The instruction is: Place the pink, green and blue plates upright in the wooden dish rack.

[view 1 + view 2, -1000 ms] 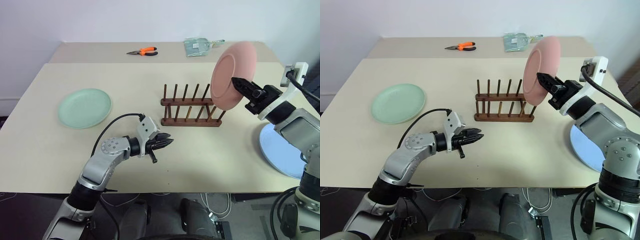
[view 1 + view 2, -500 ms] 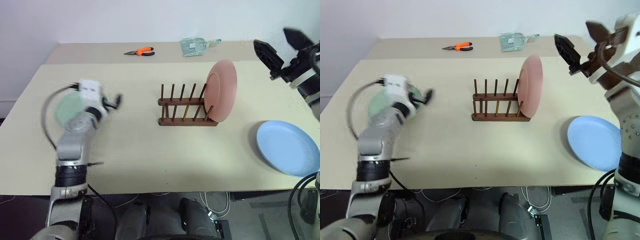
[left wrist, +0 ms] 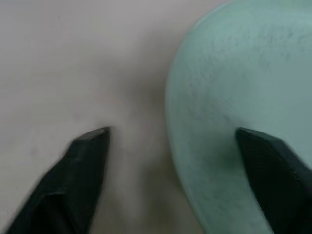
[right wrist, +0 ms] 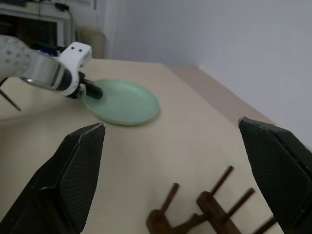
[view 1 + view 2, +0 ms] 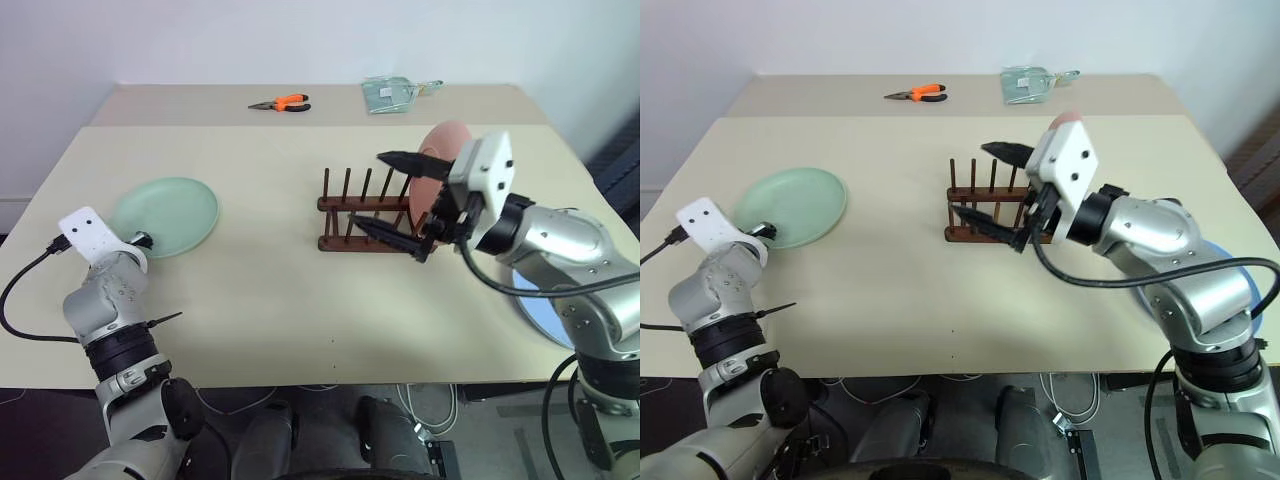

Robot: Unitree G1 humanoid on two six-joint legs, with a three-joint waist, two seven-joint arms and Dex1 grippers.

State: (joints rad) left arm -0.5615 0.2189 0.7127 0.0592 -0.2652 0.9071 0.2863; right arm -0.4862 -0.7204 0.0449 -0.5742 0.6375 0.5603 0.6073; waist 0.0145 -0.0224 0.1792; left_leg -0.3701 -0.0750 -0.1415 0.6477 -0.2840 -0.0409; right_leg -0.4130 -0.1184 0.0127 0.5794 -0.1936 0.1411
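Note:
The pink plate [image 5: 441, 148] stands upright at the right end of the wooden dish rack [image 5: 352, 214], partly hidden behind my right wrist. My right gripper [image 5: 388, 196] hangs wide open and empty in front of the rack, with its fingers [image 4: 73, 170] spread far apart. The green plate [image 5: 166, 214] lies flat at the left. My left gripper [image 3: 170, 141] is open astride the green plate's near rim [image 3: 175, 146], one finger over the plate and one over the table. A sliver of the blue plate [image 5: 533, 313] shows behind my right arm.
Orange-handled pliers [image 5: 285, 102] and a clear dustpan [image 5: 395, 93] lie on the far table section. Bare tabletop [image 5: 270, 270] stretches between the green plate and the rack.
My right gripper let go of the pink plate, which now stands in the rack, and swung left in front of it. My left arm swept left to the green plate's rim and opened.

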